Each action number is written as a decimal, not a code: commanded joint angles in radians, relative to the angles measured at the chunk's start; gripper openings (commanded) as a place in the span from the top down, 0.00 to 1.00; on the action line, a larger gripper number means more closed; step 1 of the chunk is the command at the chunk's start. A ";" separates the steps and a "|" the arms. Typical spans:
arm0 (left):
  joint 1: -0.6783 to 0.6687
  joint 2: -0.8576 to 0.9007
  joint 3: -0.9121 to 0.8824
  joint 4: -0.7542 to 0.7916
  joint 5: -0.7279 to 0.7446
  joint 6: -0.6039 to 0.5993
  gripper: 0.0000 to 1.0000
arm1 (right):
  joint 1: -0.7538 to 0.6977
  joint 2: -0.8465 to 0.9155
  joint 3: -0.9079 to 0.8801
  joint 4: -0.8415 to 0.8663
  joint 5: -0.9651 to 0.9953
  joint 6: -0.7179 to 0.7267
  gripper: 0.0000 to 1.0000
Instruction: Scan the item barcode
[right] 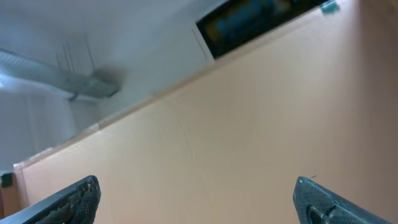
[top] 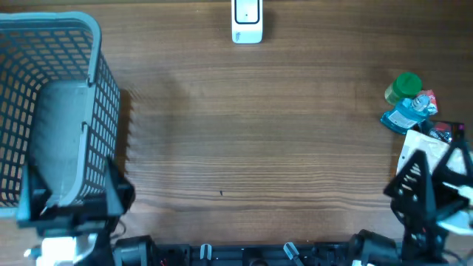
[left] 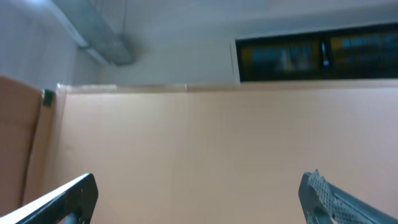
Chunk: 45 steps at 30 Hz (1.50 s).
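1. The surface (top: 259, 133) is brown wood with a fine, straight grain; in both wrist views a smooth beige board wall fills the frame, with pale ceiling above it.
2. A blue-grey plastic mesh basket (top: 94, 44) stands at the left edge; a white, rounded scanner (top: 247, 21) sits at the far middle.
3. The items cluster at the right edge: a green-capped bottle (top: 405, 86); a clear blue bottle (top: 403, 118) just beside it; a white packet (top: 421, 151) partly under the right arm.
4. The left fingers (left: 74, 196) stand wide apart and empty, angled upward above the basket's near end; the right fingers (right: 78, 196) are equally wide and empty, above the white packet.
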 commanded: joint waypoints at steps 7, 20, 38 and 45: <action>0.002 0.002 -0.154 0.058 0.051 -0.047 0.00 | -0.005 -0.008 -0.220 0.014 -0.048 0.024 0.00; 0.002 0.006 -0.281 -0.027 0.050 -0.058 0.00 | -0.005 -0.008 -0.386 -0.012 -0.040 -0.037 0.00; 0.002 0.009 -0.430 -0.069 0.051 -0.085 0.00 | -0.005 0.014 -0.385 -0.261 0.046 -0.084 0.00; 0.002 0.009 -0.430 -0.157 0.051 -0.085 0.00 | -0.005 0.105 -0.385 -0.266 0.105 -0.040 0.00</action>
